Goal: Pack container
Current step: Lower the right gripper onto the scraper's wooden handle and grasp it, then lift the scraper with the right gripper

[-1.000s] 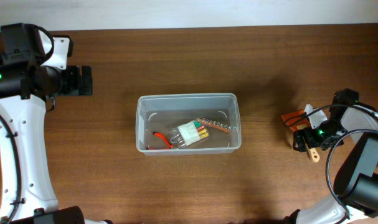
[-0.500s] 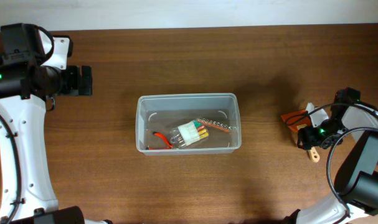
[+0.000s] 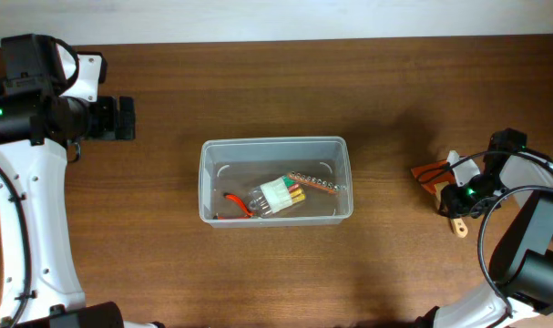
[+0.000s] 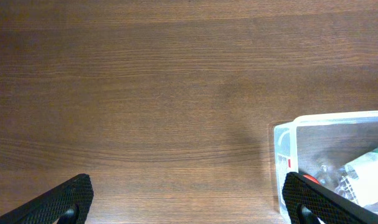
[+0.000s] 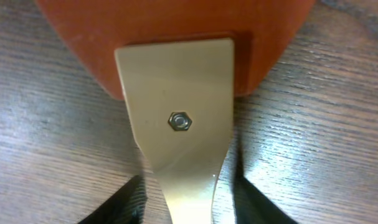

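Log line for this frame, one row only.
phase: spatula pickup | left gripper: open, over table | right gripper: straddles spatula handle, not yet gripped | container: holds small items, spatula outside

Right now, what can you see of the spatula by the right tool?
The spatula lies flat on the table, to the right of the container. Its head is orange-red, and the overhead view shows a black cable crossing over it. A pale tan flat handle is fixed to the head by one small hex bolt. The right tool straddles the handle, one finger on each side. They do not touch it yet.
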Controlling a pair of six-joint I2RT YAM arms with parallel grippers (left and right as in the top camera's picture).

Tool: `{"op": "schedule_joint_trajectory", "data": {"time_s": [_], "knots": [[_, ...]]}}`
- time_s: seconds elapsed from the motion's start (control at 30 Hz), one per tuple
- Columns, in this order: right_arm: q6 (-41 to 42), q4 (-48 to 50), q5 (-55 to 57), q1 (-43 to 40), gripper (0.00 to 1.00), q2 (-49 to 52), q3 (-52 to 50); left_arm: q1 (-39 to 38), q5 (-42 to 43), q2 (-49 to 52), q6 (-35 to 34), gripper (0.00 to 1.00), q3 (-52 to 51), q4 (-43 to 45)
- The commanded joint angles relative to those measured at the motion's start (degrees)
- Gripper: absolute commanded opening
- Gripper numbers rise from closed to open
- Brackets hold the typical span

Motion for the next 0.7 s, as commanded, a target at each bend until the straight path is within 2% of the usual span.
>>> {"op": "schedule_joint_trajectory", "data": {"time_s": [0.0, 0.13, 0.3, 0.67], "knots": [[-0.46, -0.44, -2.67, -0.04, 0.39, 2.95, -1.44, 0.22, 0.22, -0.11, -0.72, 0.99, 0.07, 0.04], [-0.46, -0.44, -2.67, -0.04, 0.27, 2.95, -1.44, 0.22, 0.24, -0.11, -0.72, 0.99, 0.07, 0.02], [-0.46, -0.44, -2.67, -0.04, 0.2, 2.95, -1.44, 0.22, 0.24, -0.11, -0.72, 0.99, 0.07, -0.02], [-0.44, -0.42, -2.69, -0.04, 0.16, 2.95, -1.44, 0.22, 0.24, -0.11, -0.74, 0.99, 0.07, -0.02]]}}
